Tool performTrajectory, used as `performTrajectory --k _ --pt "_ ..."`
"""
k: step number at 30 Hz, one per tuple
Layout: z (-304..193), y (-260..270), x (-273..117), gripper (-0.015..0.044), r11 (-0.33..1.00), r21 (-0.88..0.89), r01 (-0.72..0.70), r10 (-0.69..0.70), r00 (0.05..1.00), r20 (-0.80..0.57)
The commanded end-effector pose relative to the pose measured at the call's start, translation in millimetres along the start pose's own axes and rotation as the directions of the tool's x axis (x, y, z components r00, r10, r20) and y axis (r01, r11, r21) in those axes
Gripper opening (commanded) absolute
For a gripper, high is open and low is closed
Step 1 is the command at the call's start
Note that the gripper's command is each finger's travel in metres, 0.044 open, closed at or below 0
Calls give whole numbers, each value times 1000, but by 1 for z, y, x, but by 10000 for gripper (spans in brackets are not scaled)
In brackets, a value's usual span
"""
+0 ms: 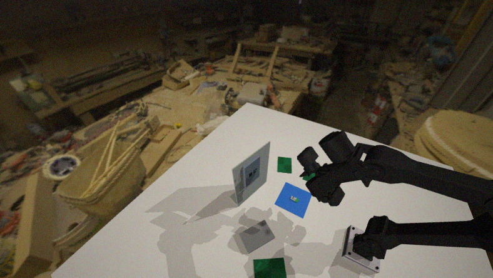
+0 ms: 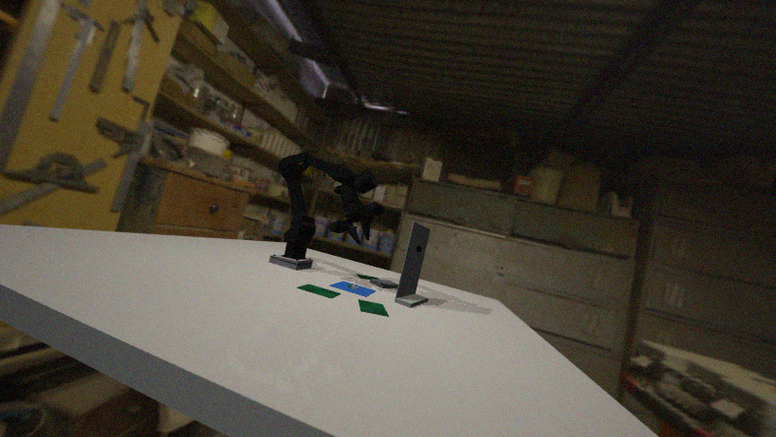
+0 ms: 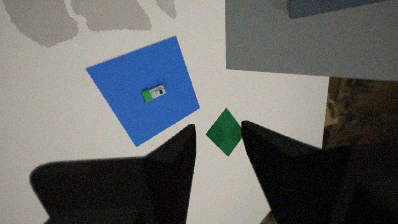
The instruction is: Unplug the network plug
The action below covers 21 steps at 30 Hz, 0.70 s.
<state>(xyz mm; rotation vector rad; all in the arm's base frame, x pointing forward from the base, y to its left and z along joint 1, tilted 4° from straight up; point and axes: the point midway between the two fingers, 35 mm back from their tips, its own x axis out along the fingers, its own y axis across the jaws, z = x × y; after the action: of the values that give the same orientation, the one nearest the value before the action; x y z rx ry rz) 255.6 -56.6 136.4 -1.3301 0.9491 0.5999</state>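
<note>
Across the white tabletop (image 1: 206,248) (image 2: 217,303) (image 3: 45,110), the plug (image 1: 294,198) (image 2: 353,285) (image 3: 152,91) lies unplugged inside the blue square (image 1: 286,206) (image 2: 366,291) (image 3: 135,120); the released tool (image 2: 363,240) (image 3: 218,128) hangs clear, leaving seemingly nothing.

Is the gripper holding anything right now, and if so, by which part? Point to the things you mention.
Nothing: the gripper (image 1: 303,176) (image 2: 362,239) (image 3: 218,128) is open and empty.

matte black arm (image 1: 406,169) (image 2: 295,201), tapered black fingers
</note>
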Motion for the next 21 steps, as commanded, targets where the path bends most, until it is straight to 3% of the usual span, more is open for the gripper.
performTrajectory --k 1,21 --pt "-1 -7 -9 156 1000 4 0 0 1000 -4" --pt "-1 -37 -61 156 1000 6 1 -1 1000 -7"
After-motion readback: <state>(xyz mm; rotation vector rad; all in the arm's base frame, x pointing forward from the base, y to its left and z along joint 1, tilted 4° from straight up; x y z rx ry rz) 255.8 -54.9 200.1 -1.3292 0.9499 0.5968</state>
